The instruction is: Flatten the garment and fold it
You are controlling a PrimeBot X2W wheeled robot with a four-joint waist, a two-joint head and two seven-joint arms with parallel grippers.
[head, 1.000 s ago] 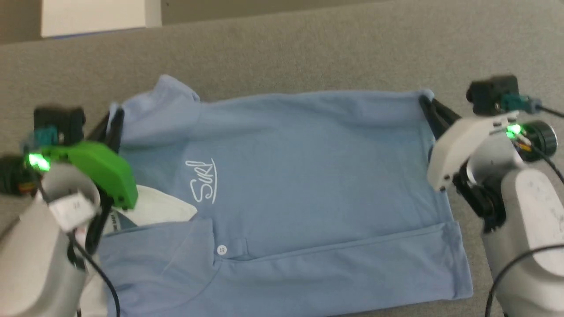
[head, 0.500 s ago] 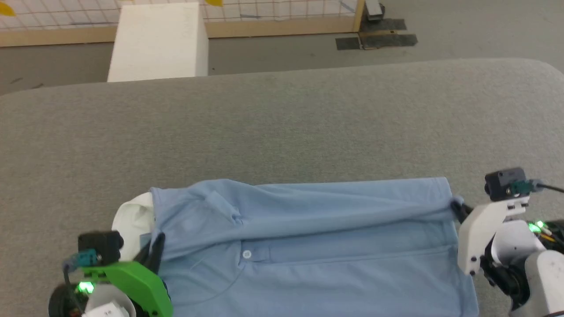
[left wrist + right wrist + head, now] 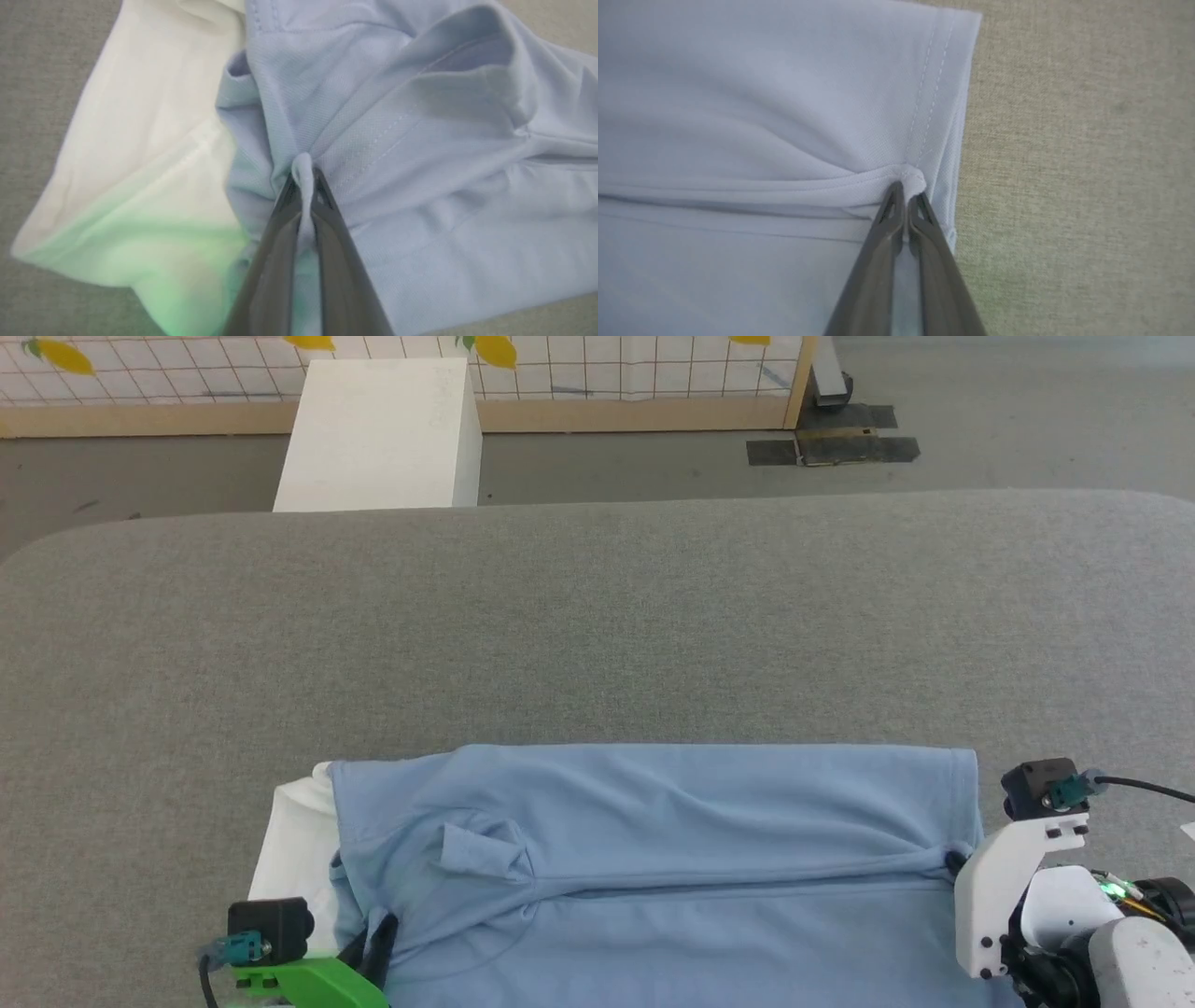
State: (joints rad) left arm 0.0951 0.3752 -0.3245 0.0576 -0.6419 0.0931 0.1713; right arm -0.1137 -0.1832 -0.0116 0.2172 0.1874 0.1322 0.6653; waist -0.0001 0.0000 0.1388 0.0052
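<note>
Pulling its far edge back, we have doubled the garment (image 3: 653,821) on the table (image 3: 597,635) near us — front now covered, first fold made — left gripper (image 3: 306,179) and right gripper (image 3: 906,189) each still clamped on its cloth

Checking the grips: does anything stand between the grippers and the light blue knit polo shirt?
Nothing visible. The left gripper and the right gripper each pinch the light blue knit polo shirt directly.

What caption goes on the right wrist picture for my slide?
Right gripper shut on the blue shirt beside its stitched hem.
</note>
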